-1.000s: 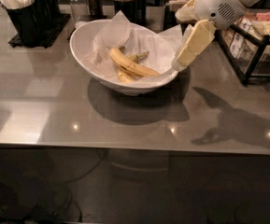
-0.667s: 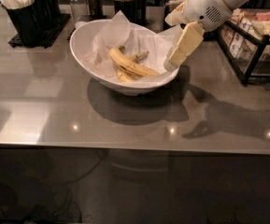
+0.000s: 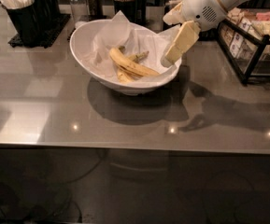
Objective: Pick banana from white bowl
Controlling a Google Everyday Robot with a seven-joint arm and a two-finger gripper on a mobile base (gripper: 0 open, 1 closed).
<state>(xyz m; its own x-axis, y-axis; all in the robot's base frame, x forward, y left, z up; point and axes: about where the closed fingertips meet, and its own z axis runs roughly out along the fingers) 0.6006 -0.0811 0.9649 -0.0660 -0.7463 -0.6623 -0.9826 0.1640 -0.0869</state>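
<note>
Here, a black caddy point(image 3: 26, 20) stands far left on the table point(image 3: 55, 106). The white bowl point(image 3: 84, 55) sits mid-table, the banana point(image 3: 130, 65) lying inside on its paper lining point(image 3: 111, 36). The gripper point(image 3: 168, 61) hangs above the bowl's right rim; it is open.

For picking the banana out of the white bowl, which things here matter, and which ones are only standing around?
For the job: banana, lying in the white bowl; gripper, above the bowl's right rim.
Just around: black holder, back left; shakers behind the bowl; wire rack at right.
</note>
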